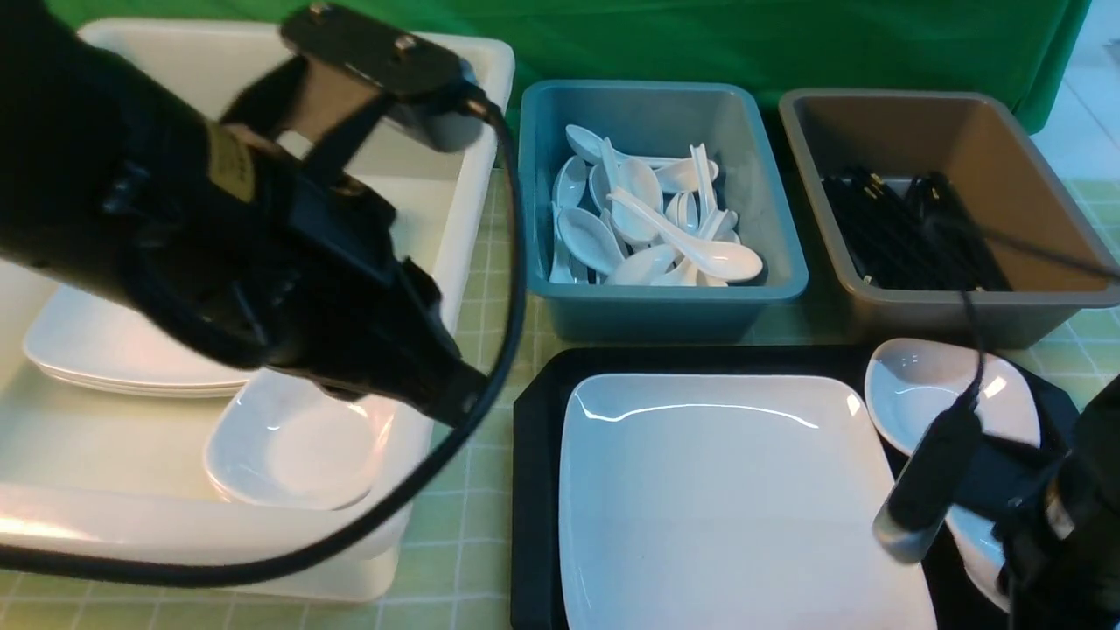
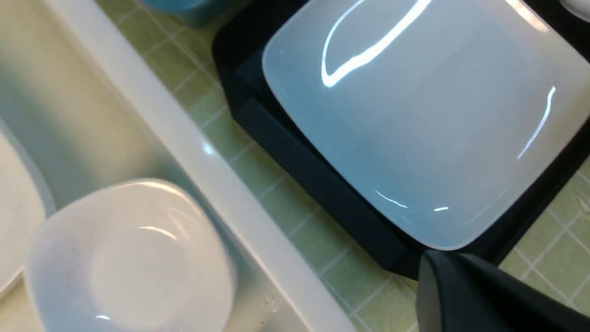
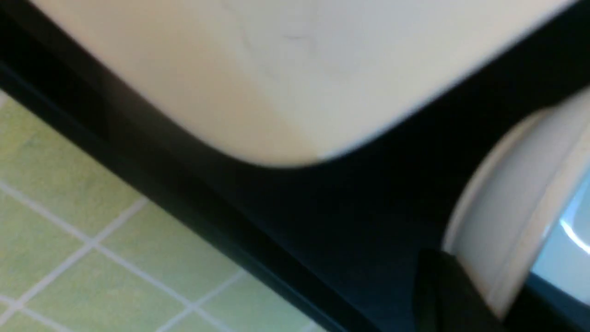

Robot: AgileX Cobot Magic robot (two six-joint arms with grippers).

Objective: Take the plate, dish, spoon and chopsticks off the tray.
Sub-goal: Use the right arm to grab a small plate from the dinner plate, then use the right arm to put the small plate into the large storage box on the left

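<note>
Squarely, the plate [image 1: 735,499] fills most of the tray [image 1: 530,490], the dish [image 1: 927,394] in the tray's far right corner. The left gripper [image 1: 455,398], beside the tray, is closed; the right gripper [image 3: 442,295] is nearly closed.

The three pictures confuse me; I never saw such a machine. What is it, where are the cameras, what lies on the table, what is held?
It is a robot with two black arms, each ending in a pincer. One camera looks forward between them; one sits on each wrist. On the black tray lie a large white plate and a small dish. Behind stand tubs of spoons and chopsticks; a white tub holds dishes. The left pincer is shut and empty. The right pincer is beside a white rim; its grip is unclear.
</note>
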